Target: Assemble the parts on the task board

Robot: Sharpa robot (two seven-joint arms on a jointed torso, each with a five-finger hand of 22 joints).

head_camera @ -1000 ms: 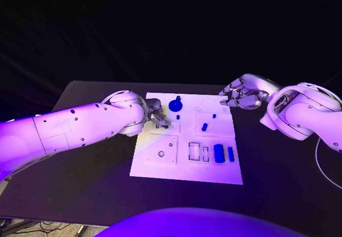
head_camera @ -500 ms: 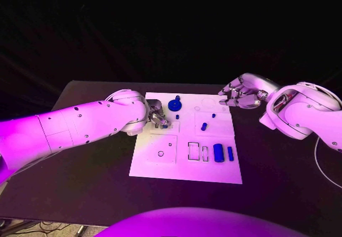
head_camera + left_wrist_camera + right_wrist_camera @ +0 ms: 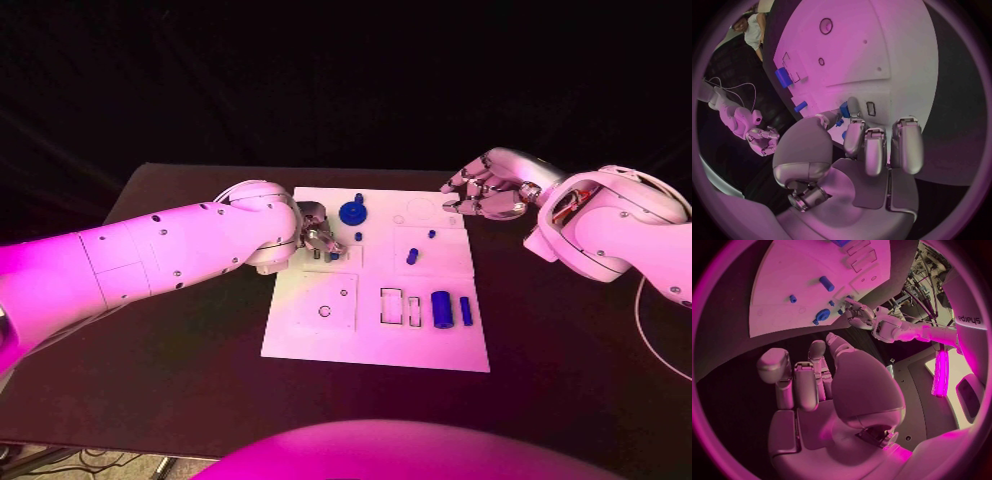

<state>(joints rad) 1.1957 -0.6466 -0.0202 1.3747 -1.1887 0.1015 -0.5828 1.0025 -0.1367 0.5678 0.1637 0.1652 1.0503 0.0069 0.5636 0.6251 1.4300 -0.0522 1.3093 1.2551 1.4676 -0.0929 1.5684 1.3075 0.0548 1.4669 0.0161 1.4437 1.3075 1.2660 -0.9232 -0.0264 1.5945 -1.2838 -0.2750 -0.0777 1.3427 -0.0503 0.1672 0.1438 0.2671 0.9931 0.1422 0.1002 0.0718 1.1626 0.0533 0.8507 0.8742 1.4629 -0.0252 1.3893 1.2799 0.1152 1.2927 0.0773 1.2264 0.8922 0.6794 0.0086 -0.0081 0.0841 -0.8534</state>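
A small blue part (image 3: 844, 109) sits pinched between the thumb and a finger of the left hand (image 3: 317, 238), low over the task board (image 3: 378, 345) at its left-hand side, just beside a small rectangular slot (image 3: 871, 108). It looks like a light, rigid plastic piece — smooth, so liable to twist or slip in a fingertip pinch; I judge it best held across its short sides, with its lower end free to enter the slot. The other parts lie on the board: a round blue knobbed piece (image 3: 353, 213) near the far edge, a short peg (image 3: 413, 257) in the middle, a wide block (image 3: 443, 310) and a thin bar (image 3: 466, 311) side by side at the near right. The right hand (image 3: 488, 195) hovers off the board's far right corner, fingers curled in with nothing between them. The head view shows the left fingertips and the blue part small, clear of the wrist; the left wrist view shows the pinch plainly, with the slot beside it — while the right wrist view looks across to the left hand at the board
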